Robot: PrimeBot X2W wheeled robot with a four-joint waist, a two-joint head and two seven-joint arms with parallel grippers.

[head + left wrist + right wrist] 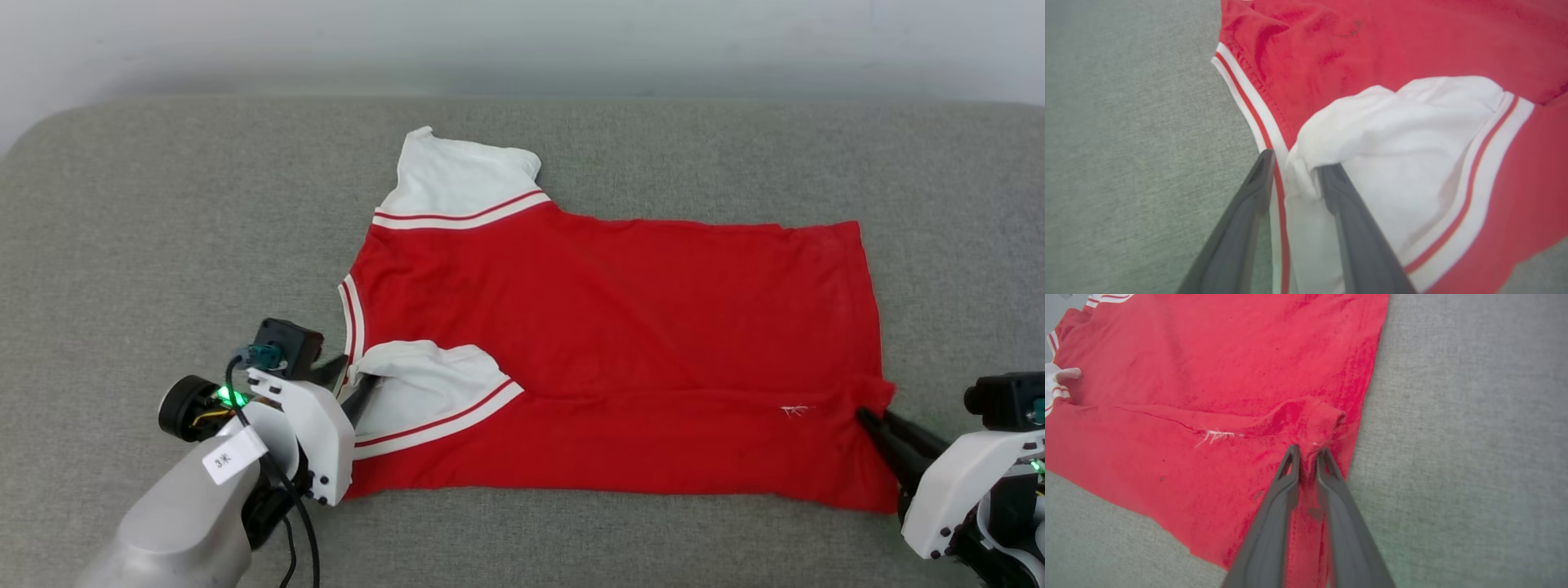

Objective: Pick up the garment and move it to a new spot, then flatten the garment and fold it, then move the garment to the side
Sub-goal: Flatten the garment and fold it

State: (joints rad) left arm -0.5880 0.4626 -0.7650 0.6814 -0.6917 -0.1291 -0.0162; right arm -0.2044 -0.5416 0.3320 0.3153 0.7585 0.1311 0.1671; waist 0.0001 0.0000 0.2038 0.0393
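Note:
The garment (612,310), a red jersey with white sleeves and red-and-white trim, lies spread sideways on the grey cushion, collar to the left and hem to the right. Its near long edge is folded up over the body, so the near sleeve (424,392) rests on the red cloth. My left gripper (351,380) is at that sleeve by the collar trim. In the left wrist view the left gripper (1296,161) has its fingers apart, with a bunch of white sleeve (1412,134) between them. My right gripper (1307,451) has its fingers nearly together on a puckered bit of the garment (1208,375) at the hem, where the right gripper (865,416) touches the folded edge.
The grey fabric cushion (163,204) stretches wide around the garment, with bare room to the left, behind it and in front. A pale wall (522,41) rises behind the cushion's far edge. A small white thread mark (796,410) shows on the folded flap.

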